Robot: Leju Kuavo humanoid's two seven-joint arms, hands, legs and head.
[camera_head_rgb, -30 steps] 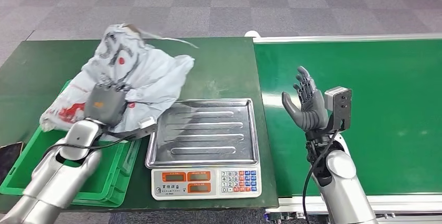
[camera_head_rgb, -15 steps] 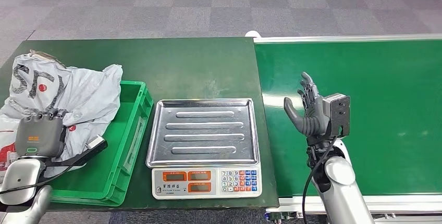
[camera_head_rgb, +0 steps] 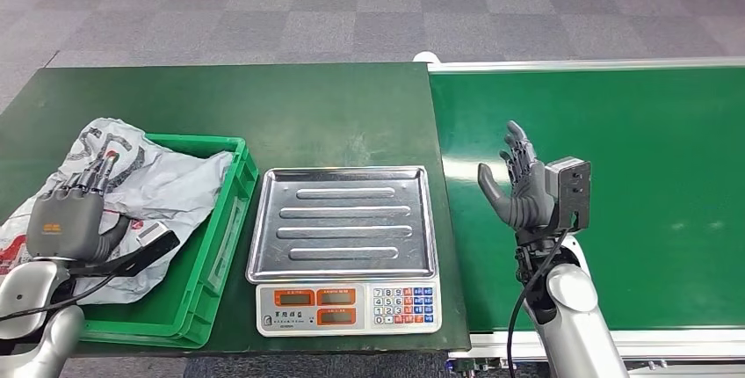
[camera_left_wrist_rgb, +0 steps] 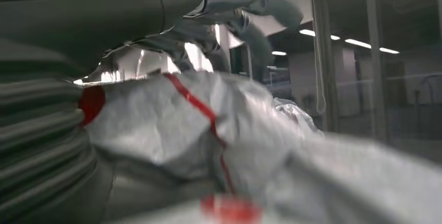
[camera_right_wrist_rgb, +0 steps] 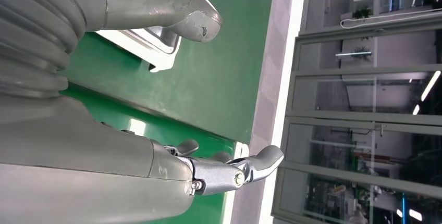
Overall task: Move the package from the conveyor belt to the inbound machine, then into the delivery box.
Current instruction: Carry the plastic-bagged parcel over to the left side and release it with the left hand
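Left arm bent in from the low left, left hand [camera_head_rgb: 72,220] back-up, fingers [camera_head_rgb: 95,176] stretched forward and slightly spread. Right arm raised upright, right hand [camera_head_rgb: 518,186] held high, empty, fingers [camera_head_rgb: 517,145] pointing up, thumb apart.

A parcel-sorting test setup inside an office-style hall: green conveyor belt [camera_head_rgb: 615,193] on the right, weighing scale [camera_head_rgb: 344,250] beside it, green crate [camera_head_rgb: 198,246] at left, grey carpet tiles [camera_head_rgb: 351,18] beyond, glass partitions [camera_right_wrist_rgb: 365,104].
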